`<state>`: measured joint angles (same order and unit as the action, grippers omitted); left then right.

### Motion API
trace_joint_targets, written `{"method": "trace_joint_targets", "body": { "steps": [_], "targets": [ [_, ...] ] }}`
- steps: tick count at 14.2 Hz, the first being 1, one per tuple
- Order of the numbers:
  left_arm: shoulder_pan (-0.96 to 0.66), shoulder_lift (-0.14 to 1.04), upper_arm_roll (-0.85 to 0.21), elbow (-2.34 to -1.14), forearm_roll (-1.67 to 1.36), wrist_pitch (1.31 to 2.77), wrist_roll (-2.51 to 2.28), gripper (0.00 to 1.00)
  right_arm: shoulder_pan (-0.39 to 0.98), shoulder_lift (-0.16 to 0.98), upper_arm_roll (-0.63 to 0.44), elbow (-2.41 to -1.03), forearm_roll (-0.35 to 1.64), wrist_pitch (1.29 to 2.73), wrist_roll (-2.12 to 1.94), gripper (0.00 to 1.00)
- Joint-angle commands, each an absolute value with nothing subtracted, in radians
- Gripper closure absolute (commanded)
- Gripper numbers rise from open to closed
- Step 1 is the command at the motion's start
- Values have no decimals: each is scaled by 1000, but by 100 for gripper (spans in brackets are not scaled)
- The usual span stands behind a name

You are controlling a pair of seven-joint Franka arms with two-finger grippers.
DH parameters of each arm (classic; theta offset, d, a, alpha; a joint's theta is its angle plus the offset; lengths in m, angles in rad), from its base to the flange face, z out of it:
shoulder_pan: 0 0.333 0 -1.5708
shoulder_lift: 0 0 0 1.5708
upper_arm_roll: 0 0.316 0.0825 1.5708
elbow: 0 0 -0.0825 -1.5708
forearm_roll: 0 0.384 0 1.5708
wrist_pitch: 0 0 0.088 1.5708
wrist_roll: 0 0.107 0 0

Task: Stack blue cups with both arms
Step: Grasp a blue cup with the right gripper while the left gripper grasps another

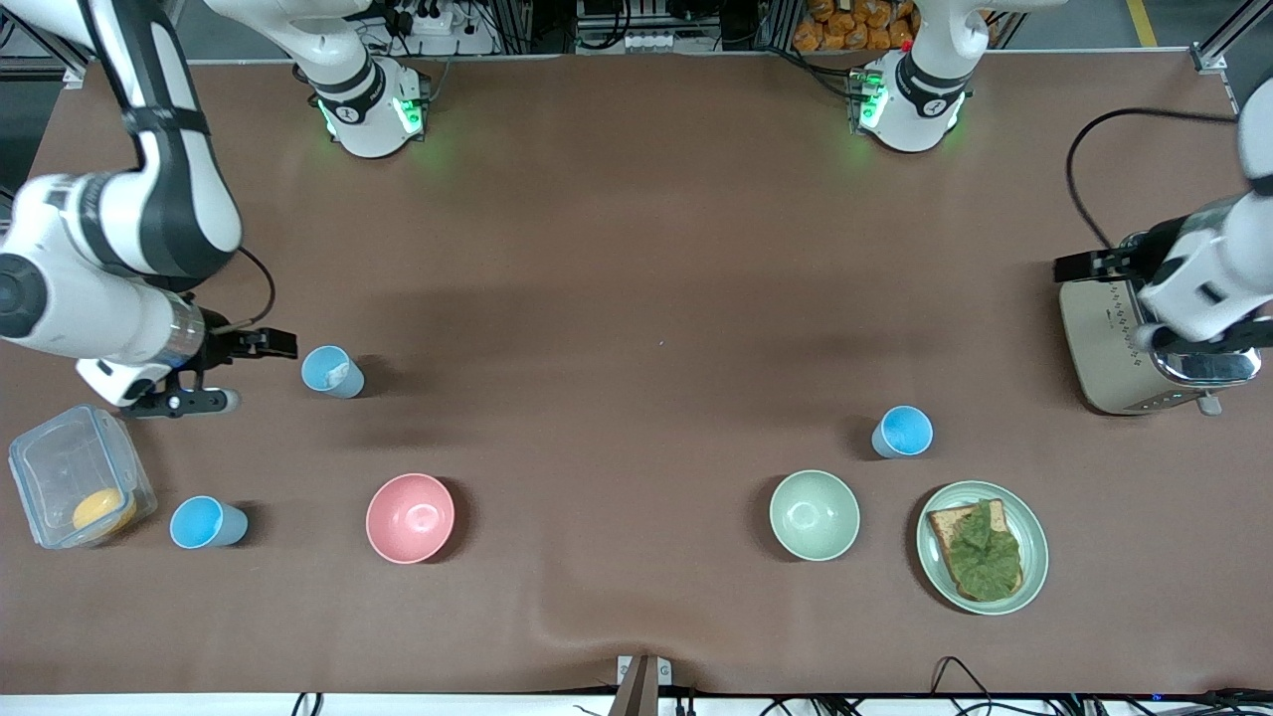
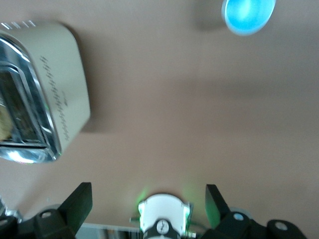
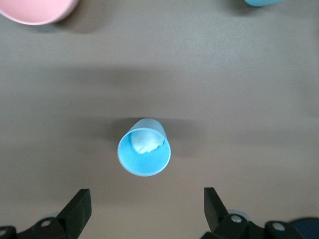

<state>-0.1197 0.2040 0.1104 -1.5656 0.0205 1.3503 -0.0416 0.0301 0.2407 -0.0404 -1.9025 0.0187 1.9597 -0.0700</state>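
Brown worktop (image 1: 636,298) carries three blue cups (image 1: 332,372), creased at 6 o'clock. Right gripper (image 3: 144,211) and left gripper (image 2: 148,206): fingers released.

A robotics lab: two white arms (image 1: 149,199) bolted to a brown-covered desk (image 1: 636,249), aluminium framing and cabling along its edges, with staged kitchen props like a toaster (image 1: 1119,348).

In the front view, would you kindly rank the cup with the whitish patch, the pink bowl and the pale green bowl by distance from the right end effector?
1. Cup with the whitish patch, beside the right end effector.
2. Pink bowl, nearer the front camera.
3. Pale green bowl, toward the left arm's end.
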Motion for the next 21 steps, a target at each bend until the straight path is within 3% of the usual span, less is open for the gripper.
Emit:
{"method": "trace_joint_targets", "body": {
  "steps": [1,7,10,12,13,14,15,16,18,21],
  "targets": [
    [-126,253,109,-1549,20,1299,-46,0,-11,299,-31,-1928,14,2043,-86,0],
    [-146,454,106,-1539,12,1246,-31,0,-40,416,-29,-1950,26,2089,-146,0],
    [-149,506,109,-1540,20,1250,15,0,-38,420,-29,-2009,63,2166,-172,0],
    [-137,593,115,-1452,17,1259,-3,0,-41,440,-29,-2013,63,2197,-181,0],
    [-137,626,115,-1427,12,1264,-11,0,-40,442,-29,-2013,63,2198,-187,17],
    [-144,649,115,-1407,12,1290,-14,0,-40,442,-29,-2011,63,2197,-187,44],
    [-149,664,115,-1399,12,1339,-17,0,-40,442,-29,-2010,63,2197,-187,63],
    [-147,670,114,-1401,11,1398,-29,0,-40,442,-29,-2006,63,2195,-187,78],
    [-150,698,109,-1401,6,1495,-55,0,-40,442,-29,-2006,63,2195,-187,97],
    [-175,732,106,-1399,6,1644,-127,0,-35,440,-29,-2000,63,2187,-187,100]
  ]
}}
